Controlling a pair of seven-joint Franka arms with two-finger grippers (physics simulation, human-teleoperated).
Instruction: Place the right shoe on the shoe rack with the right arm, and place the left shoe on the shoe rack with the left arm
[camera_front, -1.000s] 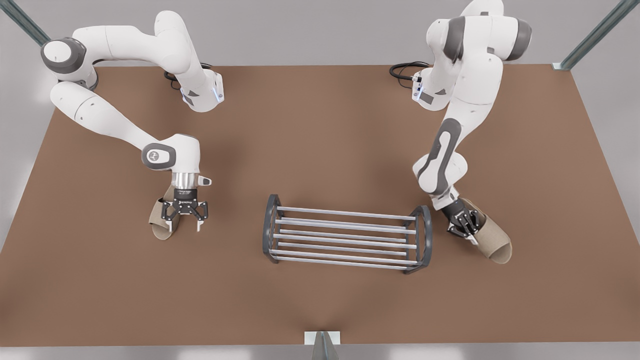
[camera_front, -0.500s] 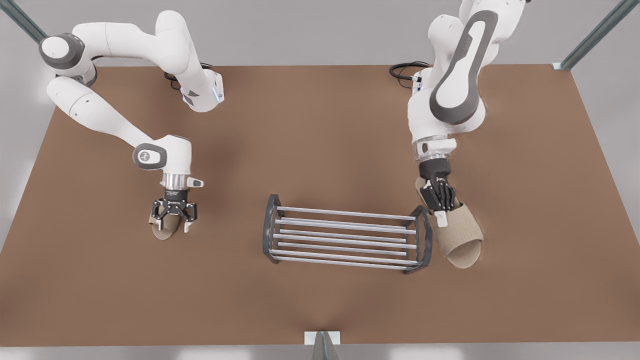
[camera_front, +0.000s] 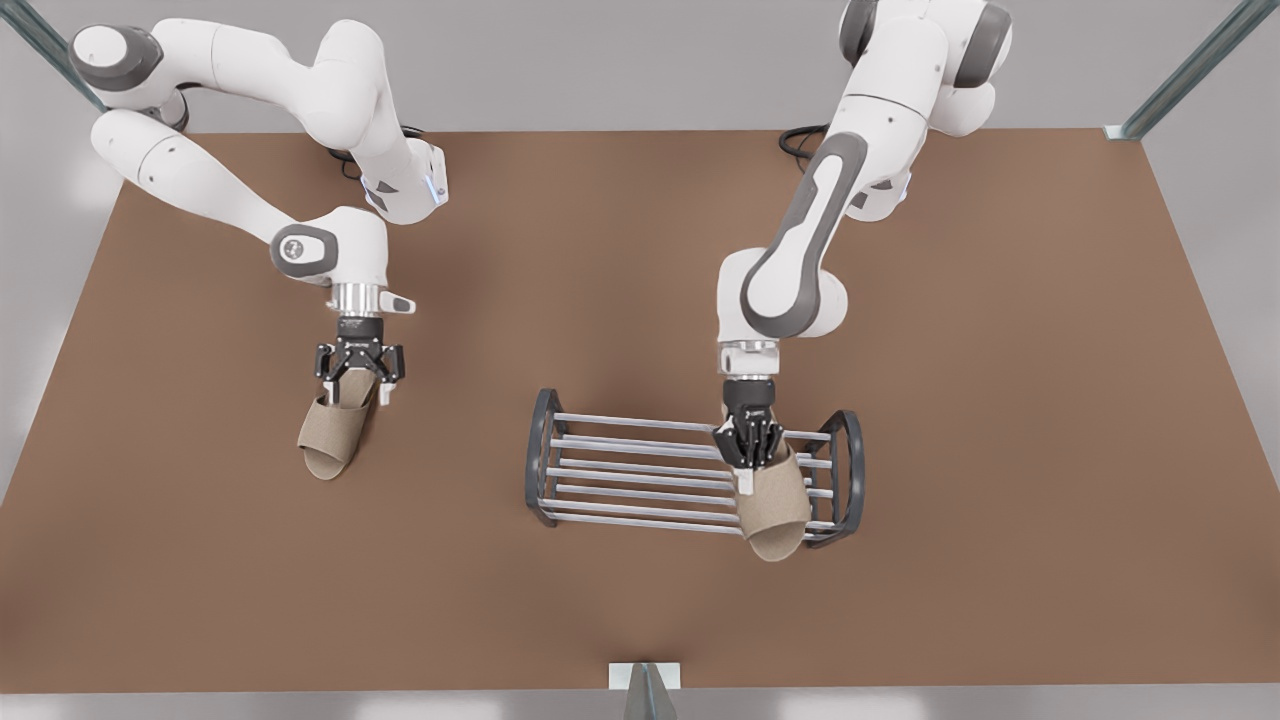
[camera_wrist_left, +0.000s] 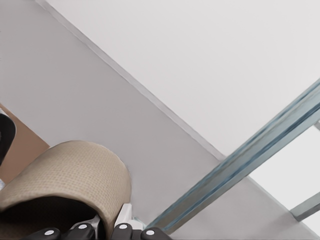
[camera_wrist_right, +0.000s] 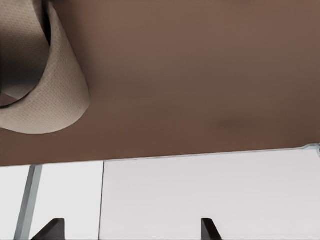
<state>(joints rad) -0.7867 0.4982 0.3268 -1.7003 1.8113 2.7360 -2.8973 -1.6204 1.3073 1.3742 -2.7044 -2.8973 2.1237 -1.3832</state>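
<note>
The shoe rack stands at the middle front of the brown table. My left gripper is shut on the strap of the left shoe. That beige slipper is over the rack's end on the front view's right, toe past the front bar. I cannot tell if it rests on the bars. The right shoe lies flat on the table at the front view's left. Over its heel end my right gripper hangs open, holding nothing.
Black cables lie at the arm bases along the table's far edge. Metal struts rise at the far corners, and a short post stands at the middle of the near edge. Bare table surrounds the rack.
The left arm has carried the left shoe from beside the rack's end on the front view's right to over the rack. The right gripper has drawn back from the right shoe, which has not moved.
</note>
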